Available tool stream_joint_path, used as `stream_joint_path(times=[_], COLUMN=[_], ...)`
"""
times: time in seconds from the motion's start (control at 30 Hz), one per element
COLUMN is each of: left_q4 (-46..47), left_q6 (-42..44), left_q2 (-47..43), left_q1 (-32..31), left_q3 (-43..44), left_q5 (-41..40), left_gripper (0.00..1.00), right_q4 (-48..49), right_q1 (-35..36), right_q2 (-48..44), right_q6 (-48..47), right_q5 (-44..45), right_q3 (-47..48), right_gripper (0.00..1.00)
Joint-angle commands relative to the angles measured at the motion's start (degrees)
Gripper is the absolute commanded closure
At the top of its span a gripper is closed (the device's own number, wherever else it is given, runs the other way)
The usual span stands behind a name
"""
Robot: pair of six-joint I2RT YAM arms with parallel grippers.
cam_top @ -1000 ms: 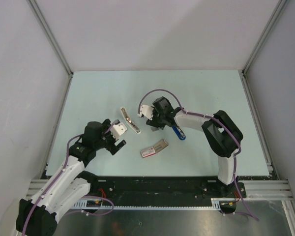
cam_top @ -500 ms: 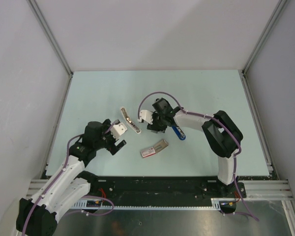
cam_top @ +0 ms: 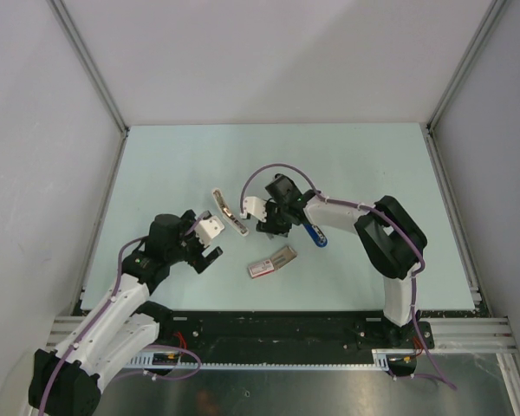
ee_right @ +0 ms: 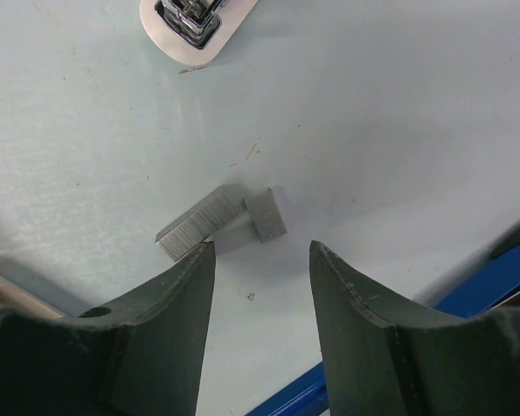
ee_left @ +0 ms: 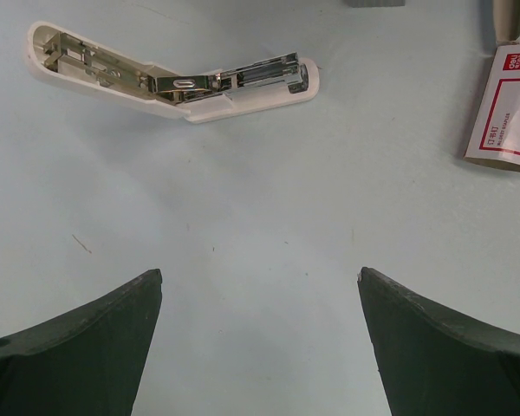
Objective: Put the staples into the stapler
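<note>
Left gripper [ee_left: 260, 277]: we saw its two dark fingers spread wide with nothing between them, above bare table.
Right gripper [ee_right: 262, 251]: its fingers stood partly apart and gripped nothing, and it pointed down at the table close over the staples.
Staples [ee_right: 199, 227]: two short silvery strips, one longer than the other, lay loose on the table just beside each other. They sat just ahead of the gap between the right fingertips. We could not tell whether the strips touched.
Stapler [cam_top: 315, 237]: the small bright blue stapler with black parts lay on the table beside the right wrist, partly under that arm and apart from the staples.
Box [cam_top: 271, 261]: the flat pink-and-white cardboard box lay nearer the front edge, between the two arms, with its grey tray slid partly out.
White shell [ee_left: 169, 82]: a long white plastic piece with a silvery metal mechanism inside lay bent open between the two grippers, and neither one touched it.
Table [cam_top: 173, 165]: the pale blue-green tabletop carried all of these.
</note>
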Motion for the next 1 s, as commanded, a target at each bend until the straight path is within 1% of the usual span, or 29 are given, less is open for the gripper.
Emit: stream_joint_path(times=[0.0, 0.23, 0.5, 0.67, 0.83, 0.97], left_q4=[1.41, 1.42, 1.41, 1.39, 1.36, 1.37], left_q6=[0.64, 0.55, 0.55, 0.61, 0.63, 0.59], left_q2=[-0.20, -0.02, 0.07, -0.03, 0.09, -0.04], left_q1=[0.32, 0.36, 0.36, 0.42, 0.49, 0.53], left_q3=[-0.33, -0.33, -0.29, -0.41, -0.45, -0.50], left_q5=[-0.01, -0.09, -0.39, -0.58, -0.56, -0.47], left_gripper=[0.01, 0.00, 0.01, 0.01, 0.01, 0.01], right_q4=[1.79, 2.73, 0.12, -3.18, -3.93, -7.14], right_q1=[0.37, -0.56, -1.59, -1.56, -1.57, -1.88], right_q2=[0.08, 0.44, 1.23, 3.26, 4.82, 6.98], right_q6=[0.62, -1.07, -6.12, -9.18, -9.82, -10.19], right_q5=[3.32, 3.15, -2.35, -5.78, -7.05, -8.57], right_q3=[0.87, 0.89, 1.06, 3.08, 5.53, 8.84], right_gripper=[0.48, 0.46, 0.46, 0.46, 0.46, 0.47])
